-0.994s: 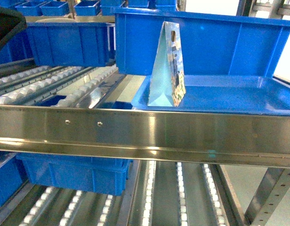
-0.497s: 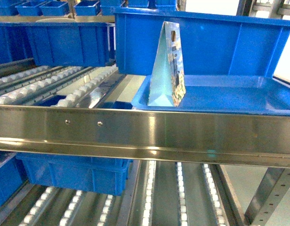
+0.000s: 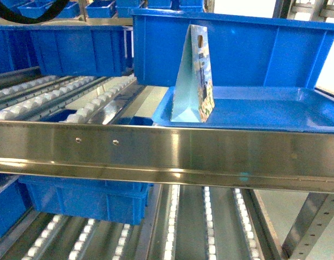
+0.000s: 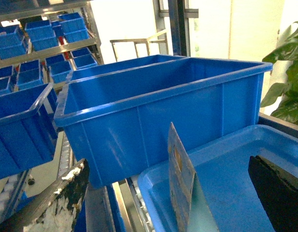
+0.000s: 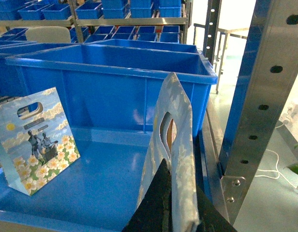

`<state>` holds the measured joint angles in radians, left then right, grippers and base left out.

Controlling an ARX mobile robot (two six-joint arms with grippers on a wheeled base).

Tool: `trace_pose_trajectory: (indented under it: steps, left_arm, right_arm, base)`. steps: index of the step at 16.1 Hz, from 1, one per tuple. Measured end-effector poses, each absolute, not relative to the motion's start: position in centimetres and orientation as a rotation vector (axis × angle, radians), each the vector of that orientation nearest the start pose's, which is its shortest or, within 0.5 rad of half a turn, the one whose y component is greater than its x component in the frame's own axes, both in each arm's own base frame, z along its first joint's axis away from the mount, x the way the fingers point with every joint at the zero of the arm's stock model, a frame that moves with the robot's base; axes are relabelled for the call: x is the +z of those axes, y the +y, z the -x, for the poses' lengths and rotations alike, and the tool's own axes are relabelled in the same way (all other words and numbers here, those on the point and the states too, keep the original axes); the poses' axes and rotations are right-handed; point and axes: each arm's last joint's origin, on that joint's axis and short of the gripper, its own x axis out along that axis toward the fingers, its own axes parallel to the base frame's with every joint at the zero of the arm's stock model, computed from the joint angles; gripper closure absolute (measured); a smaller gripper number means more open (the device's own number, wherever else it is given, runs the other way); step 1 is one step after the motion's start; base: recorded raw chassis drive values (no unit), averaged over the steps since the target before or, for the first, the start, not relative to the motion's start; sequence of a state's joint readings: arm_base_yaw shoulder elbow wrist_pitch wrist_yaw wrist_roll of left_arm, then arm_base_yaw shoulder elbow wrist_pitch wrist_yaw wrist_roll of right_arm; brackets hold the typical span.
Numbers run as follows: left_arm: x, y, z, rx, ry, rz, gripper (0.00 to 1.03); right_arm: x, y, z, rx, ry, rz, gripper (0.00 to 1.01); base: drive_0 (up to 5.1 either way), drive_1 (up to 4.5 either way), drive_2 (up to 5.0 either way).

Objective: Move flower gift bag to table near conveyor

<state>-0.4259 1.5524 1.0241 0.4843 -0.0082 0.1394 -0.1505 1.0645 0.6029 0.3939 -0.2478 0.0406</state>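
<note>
1. Head view: one flower gift bag [image 3: 194,76] stands upright in the shallow blue tray [image 3: 264,111] on the conveyor [image 3: 167,154].
2. Right wrist view alone: right gripper [image 5: 174,212] pinching a second bag [image 5: 174,145].
3. Left gripper [image 4: 163,203] apparently spread wide beside the standing bag.

Bright, even daylight-type lighting in all three views. Head view: strong blue cast; broad stainless-steel front rail of conveyor [image 3: 167,154] shows soft streaky reflections; white blown-out patch at top right. Left wrist view: overexposed white wall behind large blue plastic bin [image 4: 163,116]; near black finger [image 4: 277,193] blurred. Right wrist view: shiny perforated steel upright post [image 5: 265,92] carries glare; near flower-printed paper bag edge [image 5: 175,159] soft, out of focus. Shadows faint.
</note>
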Motion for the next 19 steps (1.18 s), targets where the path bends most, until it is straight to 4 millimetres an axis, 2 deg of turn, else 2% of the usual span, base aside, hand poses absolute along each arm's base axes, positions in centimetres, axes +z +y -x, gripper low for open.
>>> trace_pose_trajectory:
  steps: [4, 8, 10, 13, 17, 19]
  left_arm:
    - [28.5, -15.5, -32.7, -0.415, 0.041, -0.156, 0.05]
    - [28.1, -15.1, -32.9, -0.402, 0.047, -0.151, 0.05]
    - [27.0, -15.0, -33.7, -0.404, 0.081, -0.154, 0.05]
    - [25.3, -16.4, -35.0, -0.439, 0.149, -0.197, 0.05]
    - [26.4, -18.3, -35.5, -0.478, 0.123, -0.211, 0.05]
    - [25.9, -18.3, -36.2, -0.457, 0.136, -0.224, 0.05]
  right_arm:
    - [27.2, -2.8, -23.2, 0.095, 0.069, -0.054, 0.99]
    - [27.2, -2.8, -23.2, 0.096, 0.069, -0.054, 0.99]
    - [27.3, -2.8, -23.2, 0.096, 0.068, -0.054, 0.99]
    - [27.3, -2.8, -23.2, 0.096, 0.068, -0.054, 0.99]
    - [27.3, -2.8, -23.2, 0.096, 0.068, -0.054, 0.99]
    - [27.2, -2.8, -23.2, 0.096, 0.069, -0.054, 0.99]
  base:
    - [0.0, 0.0, 0.0]
    - [0.0, 0.0, 0.0]
    - [0.0, 0.0, 0.0]
    - [0.0, 0.0, 0.0]
    - [0.0, 0.0, 0.0]
    - [0.0, 0.0, 0.0]
